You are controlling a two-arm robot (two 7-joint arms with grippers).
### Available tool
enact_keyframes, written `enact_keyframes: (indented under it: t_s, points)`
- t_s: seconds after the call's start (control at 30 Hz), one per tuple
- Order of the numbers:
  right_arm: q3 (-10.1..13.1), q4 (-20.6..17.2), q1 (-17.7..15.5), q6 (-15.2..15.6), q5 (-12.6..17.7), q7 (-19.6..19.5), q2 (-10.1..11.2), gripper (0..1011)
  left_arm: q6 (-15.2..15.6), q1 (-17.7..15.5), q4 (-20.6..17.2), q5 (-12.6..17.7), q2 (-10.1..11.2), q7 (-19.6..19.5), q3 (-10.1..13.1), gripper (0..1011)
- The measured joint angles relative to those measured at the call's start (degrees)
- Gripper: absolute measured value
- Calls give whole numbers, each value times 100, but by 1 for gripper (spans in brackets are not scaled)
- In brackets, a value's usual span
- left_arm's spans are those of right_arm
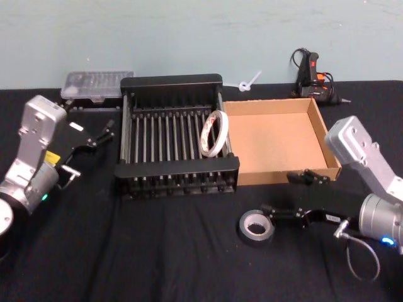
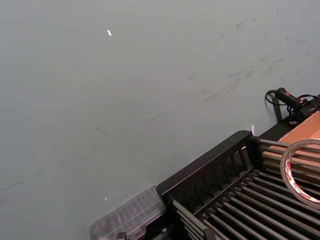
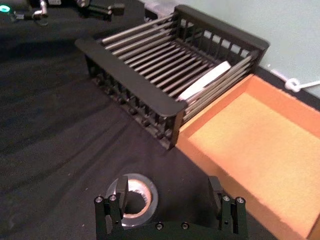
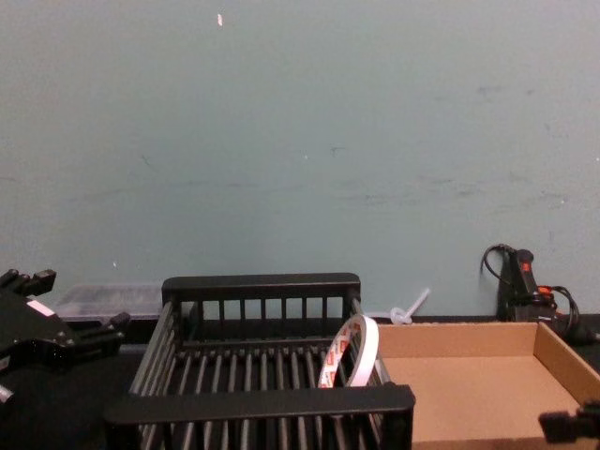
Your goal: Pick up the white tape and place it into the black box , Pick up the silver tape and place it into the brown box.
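Already done: white tape [image 1: 213, 133] leans on edge inside black box [image 1: 171, 82], against its 3 o'clock wall.
Step in hand: grasp of silver tape [image 1: 257, 226], flat on the black cloth at 6 o'clock of brown box [image 1: 321, 133], apart from it.
Right gripper [image 1: 284, 197]: jaws spread, low by the roll; one finger over the core in the wrist view, the other outside toward the box.
Advice: lower squarely, pinch the roll's wall, lift clear of the low cardboard rim, release over the tray's middle.
Left gripper [image 1: 96, 142]: parked at 9 o'clock of the crate, jaws spread.
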Motion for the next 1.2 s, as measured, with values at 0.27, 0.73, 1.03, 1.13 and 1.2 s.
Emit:
enact_keyframes:
  t_s: [0.27, 0.73, 1.03, 1.13, 1.2]
  points:
    - [-187, 77, 30, 56, 54, 7, 70, 1002, 0, 0, 0, 0, 0, 0, 0, 1001]
    - [-473, 363, 249, 77, 74, -101, 19, 1002, 0, 0, 0, 0, 0, 0, 0, 1001]
    - [-639, 563, 407, 86, -19, -113, -66, 1002, 0, 0, 0, 0, 0, 0, 0, 1001]
    - [-670, 647, 451, 94, -30, -128, -108, 1002, 0, 0, 0, 0, 0, 0, 0, 1001]
    - [-678, 680, 470, 98, -34, -135, -128, 1002, 0, 0, 0, 0, 0, 0, 0, 1001]
